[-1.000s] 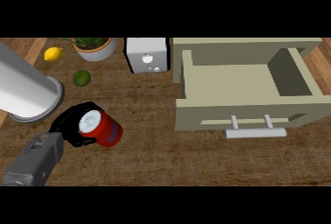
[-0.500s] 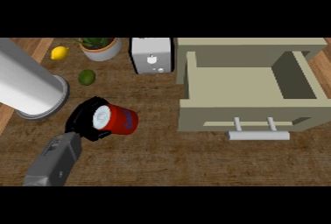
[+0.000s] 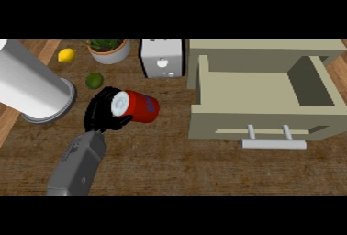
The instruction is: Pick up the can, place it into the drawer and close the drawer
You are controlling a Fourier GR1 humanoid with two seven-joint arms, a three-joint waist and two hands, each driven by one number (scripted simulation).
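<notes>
The can (image 3: 140,107) is red with a white end and lies tilted on its side in my left hand (image 3: 100,111). The black fingers curl round its white end, and the grey forearm (image 3: 80,165) comes in from the lower left. Hand and can are over the wooden counter, left of the open beige drawer (image 3: 203,94). The drawer's inside shows bare, and its white handle (image 3: 272,143) faces the near side. My right hand does not show.
A large white cylinder (image 3: 30,89) stands close on the hand's left. Behind are a lime (image 3: 94,81), a lemon (image 3: 66,55), a potted plant (image 3: 108,49) and a white toaster (image 3: 163,58). Bare wooden counter (image 3: 190,170) lies in front.
My left hand has carried the can farther back and to the right, closer to the drawer. The drawer stays open as before.
</notes>
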